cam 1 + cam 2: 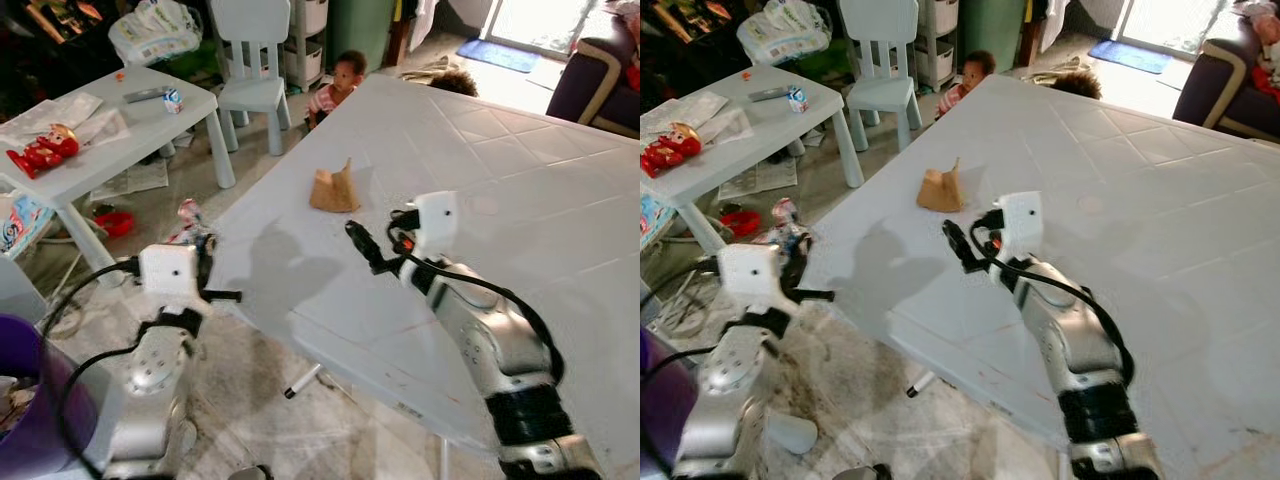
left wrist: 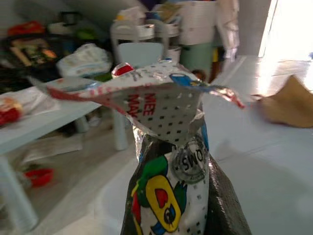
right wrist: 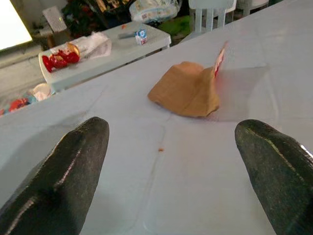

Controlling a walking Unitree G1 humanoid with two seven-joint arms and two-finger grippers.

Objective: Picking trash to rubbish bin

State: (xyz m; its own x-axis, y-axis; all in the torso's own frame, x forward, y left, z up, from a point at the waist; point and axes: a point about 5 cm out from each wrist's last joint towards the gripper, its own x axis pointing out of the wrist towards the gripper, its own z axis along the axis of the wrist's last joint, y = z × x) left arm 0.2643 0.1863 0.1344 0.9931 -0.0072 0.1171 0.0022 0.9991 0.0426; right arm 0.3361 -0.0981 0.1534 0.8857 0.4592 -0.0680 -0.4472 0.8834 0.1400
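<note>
Reaching over the white bench (image 1: pixel 520 200), the right claw (image 1: pixel 362 243) hovers with its 2 fingers spread wide and nothing between them, aimed at the brown paper scrap (image 1: pixel 334 190) that lies a little ahead, apart from it. The right wrist view shows the scrap (image 3: pixel 188 91) centred between the 2 black fingertips (image 3: pixel 73 161), crumpled, with a red-edged flap standing up.

Beside the bench's near-left corner, the left claw (image 1: pixel 205 268) is clamped on a foil snack wrapper (image 2: pixel 168 161), printed in red, yellow and blue, its torn top fanned open above the fingers.

Judged from this, the task is partway through: 1 piece of trash is in hand but not yet binned, and 1 more waits on the bench. A purple bin (image 1: pixel 25 400) stands at the robot's left, close to the left arm; dropping the wrapper there and grasping the scrap are both left to do.

Count: 2 claws, 1 wrapper, 1 scrap, 1 bin. Behind stand 1 small white table (image 1: pixel 120 130) with clutter and 1 white chair (image 1: pixel 250 60), and a child (image 1: pixel 335 85) sits past the bench's far edge.
</note>
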